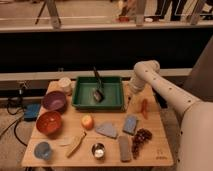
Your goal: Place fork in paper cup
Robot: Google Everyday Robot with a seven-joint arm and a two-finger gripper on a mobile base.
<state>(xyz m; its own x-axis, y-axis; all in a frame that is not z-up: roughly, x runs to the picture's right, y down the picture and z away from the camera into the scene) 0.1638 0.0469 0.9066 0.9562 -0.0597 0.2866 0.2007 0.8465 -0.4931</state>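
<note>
The fork (64, 142) is a thin, dark-ended piece lying just right of the green tray, by my gripper. The paper cup (65, 84) stands upright at the back left, beside the green tray's left end. My gripper (129, 99) points down at the tray's right rim, above the table and left of the red-orange pepper (144, 107). It is close to the fork and far from the cup. Nothing shows in it.
The green tray (114, 102) holds a black-handled spatula (97, 85). A purple bowl (54, 100), an orange bowl (49, 121), a light-blue cup (43, 150), a metal cup (98, 150), an orange fruit (87, 121), sponges (130, 124) and grapes (141, 137) crowd the table. A dark railing runs behind.
</note>
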